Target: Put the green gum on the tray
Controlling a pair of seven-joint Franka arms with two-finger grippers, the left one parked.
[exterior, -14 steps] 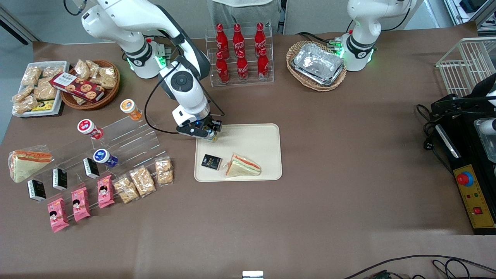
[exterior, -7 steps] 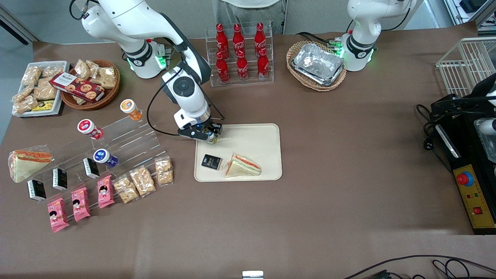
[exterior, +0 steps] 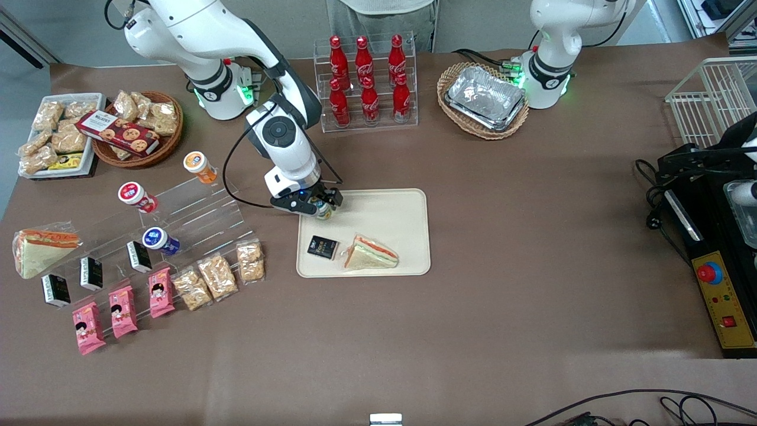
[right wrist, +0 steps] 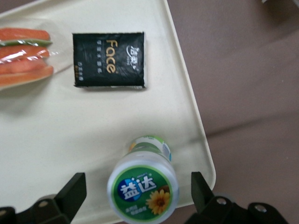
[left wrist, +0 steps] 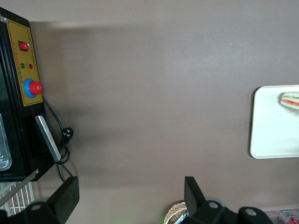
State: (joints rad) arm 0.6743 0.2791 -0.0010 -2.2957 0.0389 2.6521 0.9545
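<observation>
Since a second ago your right arm has come down a little, and the gripper [exterior: 323, 208] now hangs over the tray [exterior: 408, 204] corner nearest the working arm's base. Its jaws stand wide open, one finger [right wrist: 74, 192] on each side of the gum [right wrist: 143, 186], apart from it and gripping nothing.

You can read the gum's lid in the right wrist view: white Chinese characters on a blue patch, a yellow flower, and a green ring. It stands upright on the tray, close to the rounded corner and its low rim.

Nearer the front camera on the tray lies a black packet [right wrist: 109, 59] printed "Face" in gold, and beside it a wrapped sandwich [exterior: 371, 252]. The cola bottles [exterior: 368, 83] in the clear rack carry white script on red.

Bare cream surface shows between the gum and the packet, and the tray's half toward the parked arm lies open. Brown bench [exterior: 532, 207] spreads wide toward the parked arm's end.
</observation>
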